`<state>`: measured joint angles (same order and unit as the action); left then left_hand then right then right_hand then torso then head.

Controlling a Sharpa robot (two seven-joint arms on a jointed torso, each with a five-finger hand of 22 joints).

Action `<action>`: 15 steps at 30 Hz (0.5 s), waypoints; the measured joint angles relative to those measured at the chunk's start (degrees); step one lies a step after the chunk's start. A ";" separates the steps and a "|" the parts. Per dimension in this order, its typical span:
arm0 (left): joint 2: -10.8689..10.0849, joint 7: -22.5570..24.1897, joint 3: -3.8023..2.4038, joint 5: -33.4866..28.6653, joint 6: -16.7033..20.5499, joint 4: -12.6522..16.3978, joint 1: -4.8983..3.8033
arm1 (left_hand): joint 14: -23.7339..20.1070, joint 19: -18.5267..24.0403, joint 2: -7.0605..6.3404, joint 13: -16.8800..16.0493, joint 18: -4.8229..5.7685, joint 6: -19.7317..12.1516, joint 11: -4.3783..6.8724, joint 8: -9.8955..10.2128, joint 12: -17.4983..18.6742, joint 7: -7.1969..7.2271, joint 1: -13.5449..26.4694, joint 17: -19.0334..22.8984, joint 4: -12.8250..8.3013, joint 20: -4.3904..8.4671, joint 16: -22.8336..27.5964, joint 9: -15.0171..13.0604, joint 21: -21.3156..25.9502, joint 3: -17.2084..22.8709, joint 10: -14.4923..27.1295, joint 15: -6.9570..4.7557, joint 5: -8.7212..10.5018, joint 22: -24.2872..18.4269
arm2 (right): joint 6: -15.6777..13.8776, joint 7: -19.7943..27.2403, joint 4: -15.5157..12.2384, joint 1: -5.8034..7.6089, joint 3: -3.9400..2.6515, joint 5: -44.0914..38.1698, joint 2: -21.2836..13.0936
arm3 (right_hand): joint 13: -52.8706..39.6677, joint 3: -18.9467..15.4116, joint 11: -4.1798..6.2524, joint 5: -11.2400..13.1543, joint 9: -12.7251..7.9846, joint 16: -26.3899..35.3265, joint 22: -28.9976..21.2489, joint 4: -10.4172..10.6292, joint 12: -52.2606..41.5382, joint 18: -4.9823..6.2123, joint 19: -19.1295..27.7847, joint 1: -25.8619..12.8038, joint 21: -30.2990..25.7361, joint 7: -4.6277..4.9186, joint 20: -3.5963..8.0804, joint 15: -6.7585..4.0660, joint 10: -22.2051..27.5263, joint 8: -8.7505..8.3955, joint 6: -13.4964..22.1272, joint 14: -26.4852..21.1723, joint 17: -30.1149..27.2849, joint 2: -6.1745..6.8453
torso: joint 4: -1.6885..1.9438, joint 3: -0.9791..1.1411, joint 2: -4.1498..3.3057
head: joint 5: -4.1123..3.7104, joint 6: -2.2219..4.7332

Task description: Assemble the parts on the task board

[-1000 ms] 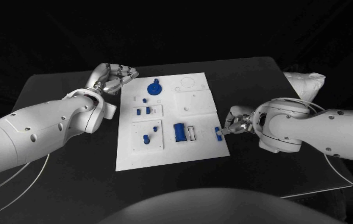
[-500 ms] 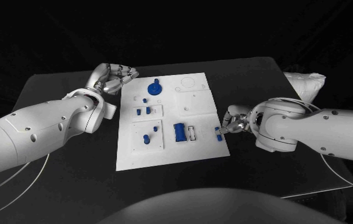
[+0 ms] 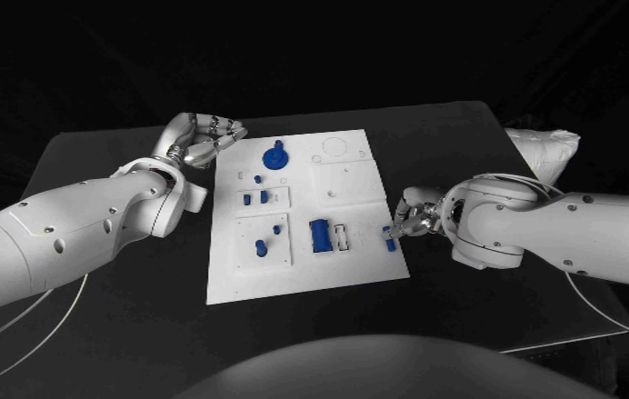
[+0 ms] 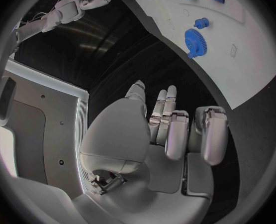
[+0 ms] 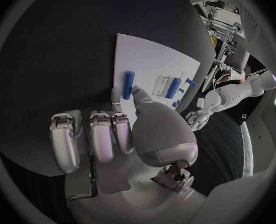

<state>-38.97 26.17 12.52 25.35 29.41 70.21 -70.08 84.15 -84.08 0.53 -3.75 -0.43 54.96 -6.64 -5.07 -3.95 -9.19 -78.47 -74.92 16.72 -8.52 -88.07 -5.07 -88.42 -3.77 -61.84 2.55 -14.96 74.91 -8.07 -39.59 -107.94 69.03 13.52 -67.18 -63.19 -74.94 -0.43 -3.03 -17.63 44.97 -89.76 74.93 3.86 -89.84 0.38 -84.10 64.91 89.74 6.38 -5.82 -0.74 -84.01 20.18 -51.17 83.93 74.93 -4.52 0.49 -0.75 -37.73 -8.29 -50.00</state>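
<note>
1. The right hand (image 3: 417, 217) sits at the task board's (image 3: 354, 276) right edge, fingertips at a small blue pin (image 3: 389, 238) lying flat there. In the right wrist view that hand (image 5: 122, 134) has a fingertip and the thumb tip down beside the pin (image 5: 128, 84); whether they actually pinch it cannot be told.

2. The pin's long axis runs roughly along the board's right edge, away from the robot, and it lies just past the right hand's fingertips. This hand is plainly the nearer; the left is well apart, across the board.

3. The left hand (image 3: 206, 140) is off the board's far left corner, fingers curled inward with nothing in them; the left wrist view shows the same hand (image 4: 169, 134) over bare black table (image 3: 118, 317).

4. On the board: a blue gear (image 3: 274, 157) near the far edge, two small blue blocks (image 3: 255, 198) in a raised panel, short pegs (image 3: 267, 238) in the panel below, and a larger blue cylinder (image 3: 320, 235) beside a pale slot (image 3: 342, 237), just left of the pin. That slot looks the likely seat.
</note>
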 measured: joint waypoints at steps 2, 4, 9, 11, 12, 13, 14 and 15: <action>0.00 0.00 0.00 0.00 -0.01 0.00 0.00 | 0.00 0.00 0.00 0.00 0.01 0.00 0.00 0.00 0.00 0.00 0.00 0.00 0.00 0.00 0.00 0.00 0.00 0.00 0.00 0.00 0.00 0.00 | 0.08 0.00 0.12 -0.02 -0.01 0.04 0.12 | 0.00 0.49 0.07 0.24 0.11 0.00 0.00 -0.32 0.00 0.01 0.20 0.36 0.00 -0.12 0.20 -0.15 0.07 0.01 0.11 0.16 0.00 -0.36 | 0.01 0.00 0.00 | 0.00 0.00; -0.01 -0.01 0.00 0.01 -0.02 0.01 0.00 | 0.00 0.00 0.00 0.00 0.00 0.00 0.00 0.00 0.00 0.00 0.00 0.00 0.00 0.00 0.00 0.00 0.00 0.00 0.00 0.00 0.00 0.00 | 0.21 0.00 0.23 -0.03 -0.02 0.08 0.23 | 0.00 1.12 0.37 0.60 0.26 0.00 -0.01 -0.64 0.00 0.01 0.17 0.89 0.00 -0.33 0.22 -0.33 -0.03 0.02 0.30 0.08 0.00 -0.41 | 0.01 0.00 0.01 | 0.05 0.00; -0.06 -0.01 0.00 0.02 -0.04 0.03 0.00 | 0.00 0.00 0.00 0.00 0.00 0.00 0.00 0.00 0.00 0.00 0.00 0.00 0.00 0.00 0.00 0.00 0.00 0.00 0.00 0.00 0.00 0.00 | 0.55 0.00 0.40 -0.04 -0.06 0.16 0.44 | 0.00 2.13 0.38 0.82 0.44 0.00 -0.01 -1.34 0.00 0.01 -0.01 1.80 0.00 -0.33 0.40 -0.41 -0.03 0.22 0.30 0.01 -0.01 -0.56 | 0.01 0.00 0.01 | 0.07 0.00; -0.07 -0.02 0.00 0.02 -0.05 0.03 0.00 | 0.00 0.00 0.00 0.00 0.00 0.00 0.00 0.00 0.00 0.00 0.00 0.00 0.00 0.00 0.00 0.00 0.00 0.00 0.00 0.00 0.00 0.00 | 0.66 0.00 0.42 -0.04 -0.08 0.19 0.51 | 0.01 2.59 0.38 0.82 0.44 0.00 -0.01 -1.81 0.00 0.01 0.11 2.11 0.00 -0.47 0.51 -0.40 -0.03 0.23 0.44 0.01 -0.01 -0.81 | 0.01 0.01 0.01 | 0.09 0.00; -0.07 -0.02 0.00 0.02 -0.05 0.03 0.00 | 0.00 0.00 0.00 0.00 0.00 0.00 0.00 0.00 0.00 0.00 0.00 0.01 0.00 0.00 0.00 0.00 0.00 0.00 0.00 0.00 0.00 0.00 | 0.71 0.00 0.43 -0.05 -0.08 0.19 0.54 | 0.00 2.80 0.38 0.82 0.44 0.00 -0.01 -1.98 0.00 0.01 0.20 2.47 0.00 -0.55 0.60 -0.40 -0.03 0.25 0.52 0.01 -0.01 -0.64 | 0.01 0.01 0.01 | 0.09 0.00; -0.07 -0.02 0.00 0.02 -0.06 0.03 0.00 | 0.00 0.00 0.00 0.00 0.00 0.00 0.00 0.00 0.00 0.00 0.00 0.00 0.00 0.00 0.00 0.00 0.00 0.00 0.00 0.00 0.00 0.00 | 0.75 0.00 0.44 -0.05 -0.09 0.20 0.57 | 0.00 3.15 0.38 0.82 0.44 0.00 -0.01 -2.05 0.00 0.00 0.20 2.47 0.00 -0.59 0.60 -0.41 -0.03 0.32 0.56 0.01 -0.01 -0.67 | 0.01 0.01 0.01 | 0.09 0.00; -0.06 -0.02 0.00 0.02 -0.06 0.03 0.00 | 0.00 0.00 0.00 0.00 0.00 0.00 0.00 0.00 0.00 0.00 0.00 0.00 0.00 0.00 0.00 0.00 0.00 0.00 0.00 0.00 0.00 0.00 | 0.80 0.00 0.45 -0.05 -0.09 0.21 0.62 | 0.01 3.31 0.38 0.82 0.43 0.00 -0.01 -2.22 0.00 0.01 0.20 2.70 0.00 -0.63 0.60 -0.40 -0.03 0.43 0.60 0.01 -0.01 -0.90 | 0.01 0.01 0.01 | 0.10 0.00; -0.06 -0.02 0.00 0.02 -0.06 0.03 0.00 | 0.00 0.00 0.00 0.00 0.00 0.00 0.00 0.00 0.00 0.00 0.00 0.01 0.00 0.00 0.00 0.00 0.00 0.00 0.00 0.00 0.00 0.00 | 0.84 0.00 0.46 -0.05 -0.10 0.22 0.65 | 0.01 3.55 0.38 0.82 0.42 0.00 -0.01 -2.45 0.00 0.01 0.20 2.82 0.00 -0.63 0.60 -0.40 -0.03 0.43 0.60 0.01 -0.01 -0.78 | 0.01 0.01 0.01 | 0.12 0.00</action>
<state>-39.03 26.15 12.52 25.38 29.35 70.24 -70.08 84.15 -84.08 0.53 -3.75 -0.43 54.96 -6.64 -5.07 -3.96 -9.19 -78.47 -74.91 16.72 -8.52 -88.07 -5.07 -88.42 -3.77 -61.84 2.55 -14.96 74.91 -7.23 -39.59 -107.48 68.99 13.42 -66.96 -62.54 -74.94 3.12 -2.65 -16.82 45.39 -89.76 74.92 1.41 -89.84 0.39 -83.90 67.73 89.74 5.74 -5.22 -1.15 -84.05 20.61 -50.56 83.94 74.92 -5.30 0.49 -0.74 -37.72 -8.17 -50.00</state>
